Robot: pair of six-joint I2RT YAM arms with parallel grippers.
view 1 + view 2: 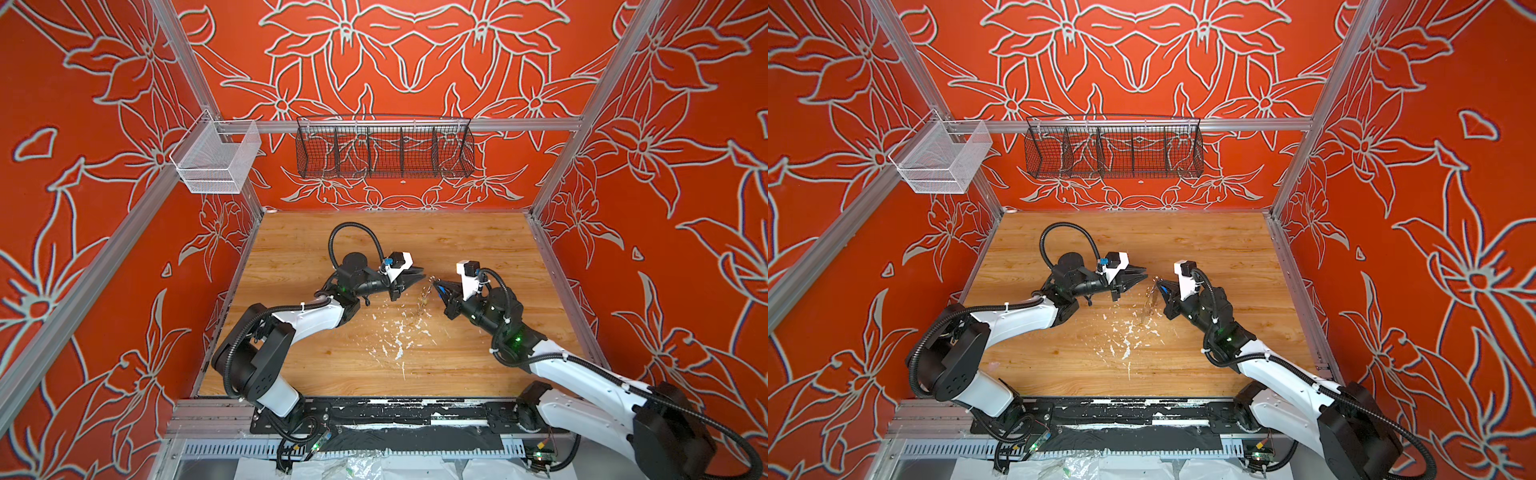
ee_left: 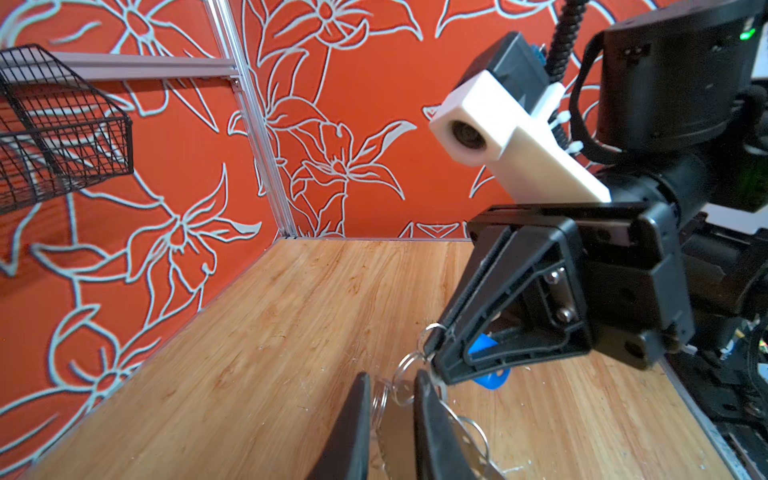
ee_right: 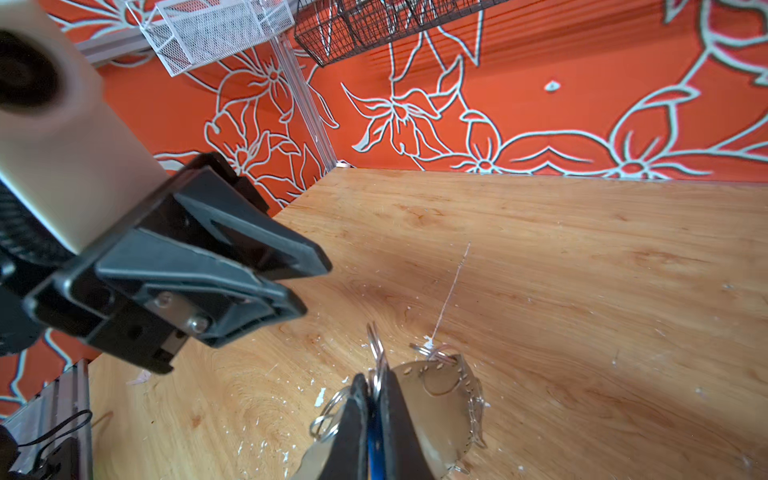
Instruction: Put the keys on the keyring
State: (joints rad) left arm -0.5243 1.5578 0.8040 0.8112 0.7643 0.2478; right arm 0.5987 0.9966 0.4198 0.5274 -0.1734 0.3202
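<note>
**Right end effector** (image 1: 435, 285): The fingers (image 3: 357, 419) are together. They are clamped on the blue-tagged key (image 2: 484, 348), with the blue tag pinched between them. A wire loop (image 3: 376, 357) sticks out past the fingertips. A bare metal key blade (image 3: 314, 457) shows just beside the fingers. It cannot be told which tag that blade belongs to.

**Left end effector** (image 1: 420, 275): The fingers (image 2: 353, 432) stand apart with a clear gap. In the right wrist view the tips carry nothing. They point toward the right end effector and are near it but do not touch it.

**Keyring** (image 3: 440, 399): The grey plate hangs tilted just beside the right fingertips. Small wire loops sit along its edge. In both top views it lies at the middle of the scene, between the two end effectors and slightly nearer than them. It cannot be told whether its lower edge touches the tabletop (image 1: 457, 241).

**Tabletop**: White scuff marks (image 1: 395, 336) lie on the near side of the keyring.
</note>
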